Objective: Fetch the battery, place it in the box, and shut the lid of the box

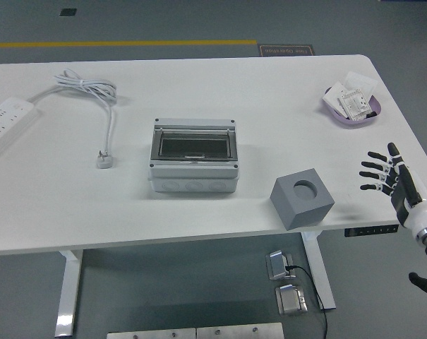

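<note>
A grey junction box (193, 164) sits mid-table, its dark see-through lid (193, 145) lying flat over it. At the far right edge a purple dish (333, 107) holds small white packets (356, 101); I cannot tell whether any of them is the battery. My right hand (380, 170) hovers low at the table's right edge, fingers spread, holding nothing. It is well below the dish and to the right of a grey cube (302, 198). The left arm is out of view.
The grey cube with a round hole in its top stands near the front edge, right of the box. A white power strip (4, 121) lies at the far left, its cable (93, 92) ending in a plug (104, 160).
</note>
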`<state>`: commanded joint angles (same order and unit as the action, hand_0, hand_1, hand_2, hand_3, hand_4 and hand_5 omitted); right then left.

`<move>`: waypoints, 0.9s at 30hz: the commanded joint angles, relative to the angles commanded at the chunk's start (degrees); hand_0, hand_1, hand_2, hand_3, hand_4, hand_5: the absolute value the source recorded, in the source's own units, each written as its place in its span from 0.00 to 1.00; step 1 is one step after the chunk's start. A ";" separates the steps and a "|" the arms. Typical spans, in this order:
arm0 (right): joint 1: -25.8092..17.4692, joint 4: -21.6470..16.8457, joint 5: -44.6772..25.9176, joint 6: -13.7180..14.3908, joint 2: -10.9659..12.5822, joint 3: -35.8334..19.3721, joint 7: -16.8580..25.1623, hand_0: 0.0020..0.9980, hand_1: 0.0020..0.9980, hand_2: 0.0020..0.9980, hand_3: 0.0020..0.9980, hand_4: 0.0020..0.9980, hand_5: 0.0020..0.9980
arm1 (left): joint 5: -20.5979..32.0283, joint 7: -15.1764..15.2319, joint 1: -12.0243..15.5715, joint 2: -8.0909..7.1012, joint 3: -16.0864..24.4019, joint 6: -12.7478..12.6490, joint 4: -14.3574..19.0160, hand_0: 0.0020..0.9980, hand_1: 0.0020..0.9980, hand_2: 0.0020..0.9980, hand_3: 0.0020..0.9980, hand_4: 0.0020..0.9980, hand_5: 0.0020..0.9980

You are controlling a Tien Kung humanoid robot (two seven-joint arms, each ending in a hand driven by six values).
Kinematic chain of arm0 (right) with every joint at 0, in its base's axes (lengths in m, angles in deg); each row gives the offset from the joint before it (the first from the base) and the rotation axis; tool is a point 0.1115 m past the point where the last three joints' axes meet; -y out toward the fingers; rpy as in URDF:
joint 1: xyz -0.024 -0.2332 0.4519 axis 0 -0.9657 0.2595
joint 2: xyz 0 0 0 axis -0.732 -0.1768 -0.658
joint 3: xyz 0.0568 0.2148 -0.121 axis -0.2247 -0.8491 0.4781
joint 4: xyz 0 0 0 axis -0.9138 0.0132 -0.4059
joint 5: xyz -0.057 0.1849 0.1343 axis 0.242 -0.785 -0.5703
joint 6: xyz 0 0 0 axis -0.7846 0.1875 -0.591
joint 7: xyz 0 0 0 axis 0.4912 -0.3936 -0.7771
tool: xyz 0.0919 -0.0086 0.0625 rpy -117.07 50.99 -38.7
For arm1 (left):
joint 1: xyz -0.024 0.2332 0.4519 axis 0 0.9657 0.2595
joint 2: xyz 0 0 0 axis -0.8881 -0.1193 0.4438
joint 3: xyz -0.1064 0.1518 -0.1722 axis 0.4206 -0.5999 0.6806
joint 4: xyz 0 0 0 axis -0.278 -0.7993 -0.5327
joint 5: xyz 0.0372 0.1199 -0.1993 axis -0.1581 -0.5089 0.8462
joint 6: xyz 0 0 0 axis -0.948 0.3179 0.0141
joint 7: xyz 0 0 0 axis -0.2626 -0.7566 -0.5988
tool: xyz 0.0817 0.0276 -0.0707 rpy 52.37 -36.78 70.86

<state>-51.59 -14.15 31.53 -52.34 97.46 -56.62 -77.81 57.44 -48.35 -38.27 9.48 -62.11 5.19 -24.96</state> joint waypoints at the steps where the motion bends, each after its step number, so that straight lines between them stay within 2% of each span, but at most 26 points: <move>1: -0.46 -0.27 -1.11 -0.31 0.03 0.19 0.30 0.47 0.60 0.71 0.80 0.98 1.00 | 0.01 0.00 -0.01 -0.01 0.01 0.00 0.00 0.57 0.69 0.55 0.59 0.46 0.17; 3: -1.56 -1.10 -3.54 -0.98 0.06 0.47 1.16 0.50 0.62 0.72 0.81 0.99 1.00 | -0.01 -0.01 -0.05 -0.03 0.03 0.01 -0.01 0.57 0.69 0.55 0.59 0.46 0.17; 7: -3.46 -3.04 -8.64 -2.01 0.13 0.94 3.34 0.50 0.62 0.72 0.81 0.99 1.00 | -0.18 -0.05 -0.06 -0.13 0.22 0.00 -0.03 0.57 0.69 0.55 0.59 0.46 0.17; 13: -4.20 -3.42 -13.15 -2.27 -0.31 2.58 6.27 0.51 0.62 0.71 0.82 0.99 1.00 | -0.32 -0.06 -0.15 -0.14 0.26 0.04 -0.02 0.57 0.69 0.55 0.59 0.47 0.16; 15: -4.68 -3.49 -13.79 -2.48 -0.58 2.86 6.74 0.55 0.63 0.72 0.82 1.00 1.00 | -0.16 0.03 -0.22 -0.13 0.06 0.05 -0.01 0.57 0.69 0.55 0.59 0.46 0.17; 26: -6.81 -3.23 -17.50 -4.44 -0.75 2.20 7.15 0.55 0.63 0.71 0.81 1.00 1.00 | -1.09 -0.09 -0.29 -0.19 0.82 0.08 -0.06 0.57 0.69 0.55 0.59 0.46 0.17; 27: -6.89 -3.07 -18.30 -4.90 -0.74 2.31 7.26 0.55 0.59 0.66 0.81 1.00 1.00 | -1.06 -0.08 -0.34 -0.18 0.78 0.08 -0.06 0.57 0.69 0.55 0.59 0.46 0.17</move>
<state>-58.48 -17.23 13.23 -57.24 96.72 -54.31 -70.55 56.38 -48.43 -38.60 9.30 -61.33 5.27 -25.02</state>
